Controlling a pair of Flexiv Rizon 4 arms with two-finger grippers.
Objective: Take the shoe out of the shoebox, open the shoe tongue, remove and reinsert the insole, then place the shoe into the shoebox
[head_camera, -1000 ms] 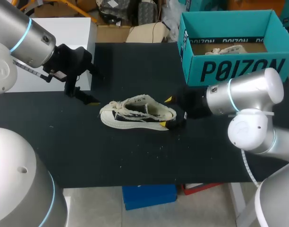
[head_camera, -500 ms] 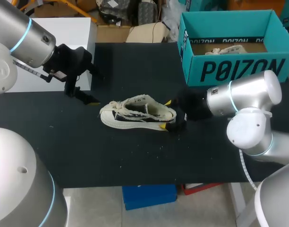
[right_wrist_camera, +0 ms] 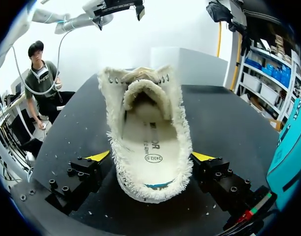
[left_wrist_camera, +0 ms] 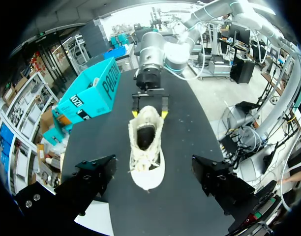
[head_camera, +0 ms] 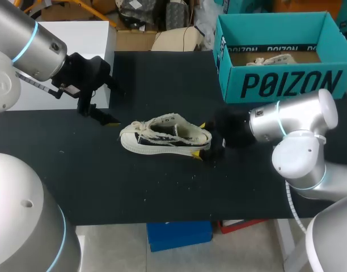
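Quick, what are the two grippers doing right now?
Left gripper: open, empty.
Right gripper: open, around the shoe heel.

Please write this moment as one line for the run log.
shoe out of shoebox, on table | right gripper open, straddling heel | left gripper open, clear of toe | insole in shoe

The head camera looks down from above and behind on the whole worktop (head_camera: 162, 192), while the wrist cameras face each other across the shoe (head_camera: 165, 136), left from farther off, right close at its heel.
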